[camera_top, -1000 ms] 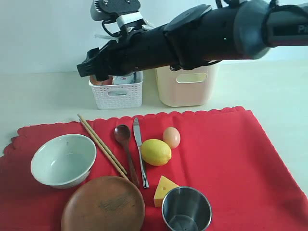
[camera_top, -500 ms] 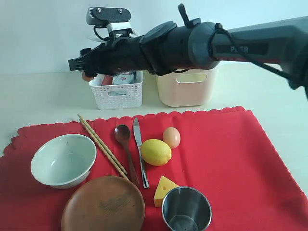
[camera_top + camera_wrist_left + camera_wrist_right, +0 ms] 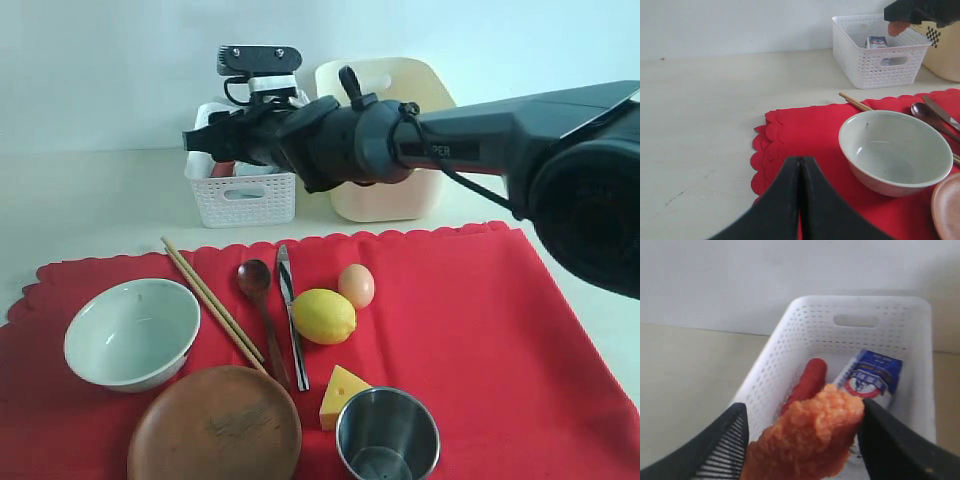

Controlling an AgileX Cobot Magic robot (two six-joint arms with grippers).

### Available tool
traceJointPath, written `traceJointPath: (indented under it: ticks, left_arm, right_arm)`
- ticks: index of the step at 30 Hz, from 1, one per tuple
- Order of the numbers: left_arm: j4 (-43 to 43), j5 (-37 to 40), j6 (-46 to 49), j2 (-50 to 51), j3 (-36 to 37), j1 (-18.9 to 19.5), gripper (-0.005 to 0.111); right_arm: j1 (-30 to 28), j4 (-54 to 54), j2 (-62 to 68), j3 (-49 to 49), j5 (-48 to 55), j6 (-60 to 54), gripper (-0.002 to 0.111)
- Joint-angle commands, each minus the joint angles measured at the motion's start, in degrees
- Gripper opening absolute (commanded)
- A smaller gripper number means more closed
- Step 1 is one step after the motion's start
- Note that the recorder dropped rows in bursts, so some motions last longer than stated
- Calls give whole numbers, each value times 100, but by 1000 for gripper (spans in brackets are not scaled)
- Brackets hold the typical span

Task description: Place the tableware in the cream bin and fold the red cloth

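Note:
On the red cloth lie the pale bowl, wooden plate, steel cup, chopsticks, dark spoon and knife. The cream bin stands behind the cloth, partly hidden by my right arm. My right gripper hangs over the white basket, shut on an orange fried-food toy. My left gripper is shut and empty, held well above the table, short of the bowl.
A lemon, an egg and a cheese wedge sit among the tableware. The white basket holds a red sausage toy and a blue-white carton. Bare cream tabletop lies left of the cloth.
My right arm swung left beyond the basket, then came back right; its gripper now hangs over the basket with the orange toy. The things on the cloth have not moved.

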Motion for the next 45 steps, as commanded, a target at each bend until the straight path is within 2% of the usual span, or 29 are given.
traceJointPath:
  ticks: [1,5,11,13,18,26,28,30,34,37,39,41,45]
  left_arm:
    - [-9,-55,-18,-38,15,-34,0]
    - [-9,-55,-18,-38,15,-34,0]
    - [-9,-55,-18,-38,15,-34,0]
    - [-9,-55,-18,-38,15,-34,0]
    - [-9,-55,-18,-38,15,-34,0]
    - [-9,-55,-18,-38,15,-34,0]
    - [-9,-55,-18,-38,15,-34,0]
    - [-9,-55,-18,-38,15,-34,0]
    - [-9,-55,-18,-38,15,-34,0]
    - [-9,-55,-18,-38,15,-34,0]
    - [-9,-55,-18,-38,15,-34,0]
    - [-9,-55,-18,-38,15,-34,0]
    - [-9,-55,-18,-38,15,-34,0]
  right_arm:
    - [4,11,188,-77,-606,217,13]
    - [4,11,445,-377,-620,383,30]
    - [4,11,733,-790,-630,372,64]
    - [44,-21,733,-790,-630,330,71]
    - [72,-38,666,-790,-393,225,80]
    - [72,-27,233,-696,856,216,81]
    - [72,-42,65,-646,1207,216,79]
    - [72,-86,-121,-570,1625,216,72]
    - [72,-528,-502,-391,2482,359,46]
    - [72,-1891,-846,-221,3100,1212,25]
    - [72,-3275,-1127,-93,3560,2208,10]
    - [72,-4742,-1423,41,4042,3203,0]
    - [72,-6710,-2107,655,4511,4638,0]
